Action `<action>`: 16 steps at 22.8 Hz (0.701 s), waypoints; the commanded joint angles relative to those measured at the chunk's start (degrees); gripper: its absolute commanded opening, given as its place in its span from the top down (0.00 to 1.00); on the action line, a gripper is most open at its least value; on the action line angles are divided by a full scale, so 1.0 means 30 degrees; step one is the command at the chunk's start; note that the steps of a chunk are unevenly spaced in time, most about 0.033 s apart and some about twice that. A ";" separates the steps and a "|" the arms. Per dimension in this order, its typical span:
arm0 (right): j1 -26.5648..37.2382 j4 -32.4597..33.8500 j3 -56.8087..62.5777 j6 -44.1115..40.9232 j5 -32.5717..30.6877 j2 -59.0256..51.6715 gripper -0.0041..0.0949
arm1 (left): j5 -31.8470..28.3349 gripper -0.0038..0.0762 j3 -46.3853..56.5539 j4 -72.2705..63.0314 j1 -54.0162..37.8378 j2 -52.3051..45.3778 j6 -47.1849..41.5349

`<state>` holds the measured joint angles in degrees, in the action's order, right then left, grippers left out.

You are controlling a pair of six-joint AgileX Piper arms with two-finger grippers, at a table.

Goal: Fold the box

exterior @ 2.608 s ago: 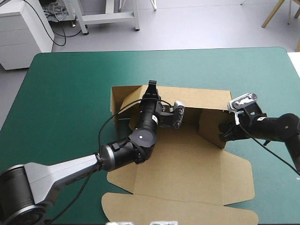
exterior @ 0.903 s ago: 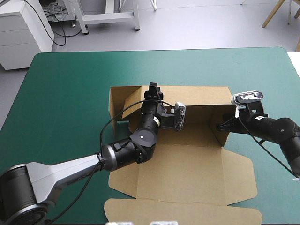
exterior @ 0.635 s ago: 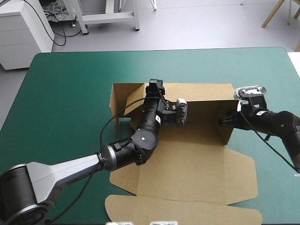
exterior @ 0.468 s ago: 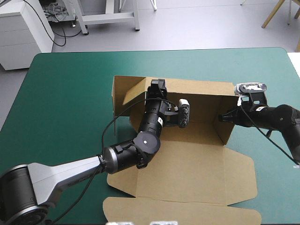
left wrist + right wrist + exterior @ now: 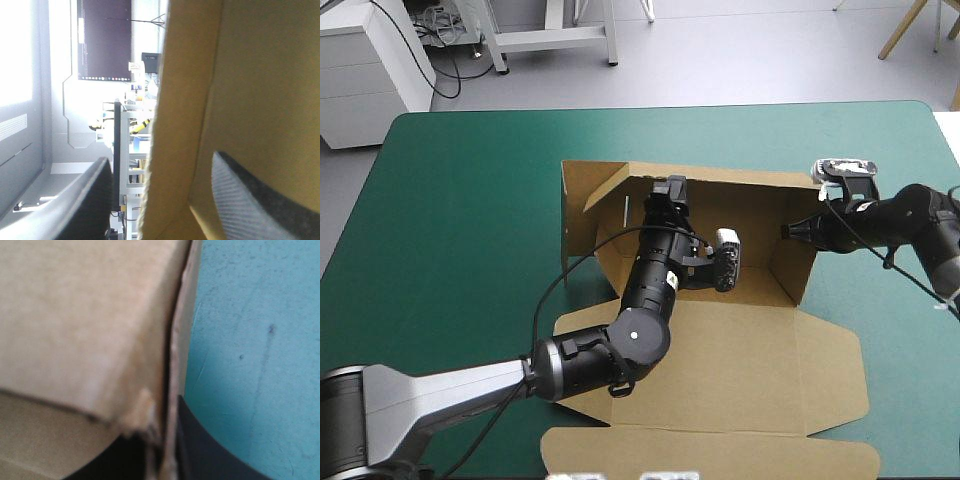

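The brown box point(image 5: 730, 350) lies in the middle of the teal-green table with its far wall and both side walls raised. My left gripper point(image 5: 669, 192) reaches up from inside the box to the far wall's top edge. In the left wrist view the left gripper point(image 5: 161, 159) stands open, with the board's edge point(image 5: 175, 100) between its fingers, one finger against the inner face. My right gripper point(image 5: 788, 231) is at the right wall near the far right corner. In the right wrist view the right gripper point(image 5: 167, 445) is shut on the wall's edge point(image 5: 177, 365).
The box's lid point(image 5: 710, 445) lies flat toward the table's near edge, and a side flap point(image 5: 832, 368) lies flat at the right. Bare teal-green cover point(image 5: 460, 220) runs left of the box and beyond its far wall.
The far wall and the right wall now stand more upright than earlier. My left gripper has slid right along the far wall. My right gripper has moved toward the table's far edge with the right wall.
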<state>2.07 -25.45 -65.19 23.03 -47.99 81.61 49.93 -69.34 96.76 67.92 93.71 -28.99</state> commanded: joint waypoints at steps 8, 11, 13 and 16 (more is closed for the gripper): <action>-0.0017 0.0854 -0.6952 -0.2809 -0.6964 0.2559 0.96 | -0.0395 0.96 -0.0560 0.2390 -0.2601 -0.5680 -0.2176; -0.0066 0.0765 -0.8341 -0.3407 -0.6964 0.4285 0.96 | -0.1717 0.96 -0.0560 0.0664 -0.5877 -0.6632 -0.3537; -0.0278 0.0732 -0.9472 -0.3716 -0.6964 0.6145 0.95 | -0.2847 0.96 -0.0560 -0.3066 -0.9030 -0.6941 -0.3732; -0.1128 0.1196 -1.1107 -0.3635 -0.6738 0.8087 0.92 | -0.3320 0.96 -0.0560 -1.0290 -1.2904 -0.6941 -0.3675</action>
<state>0.46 -20.60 -94.93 11.85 -68.93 105.03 41.18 -69.34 76.87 34.45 74.68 -39.55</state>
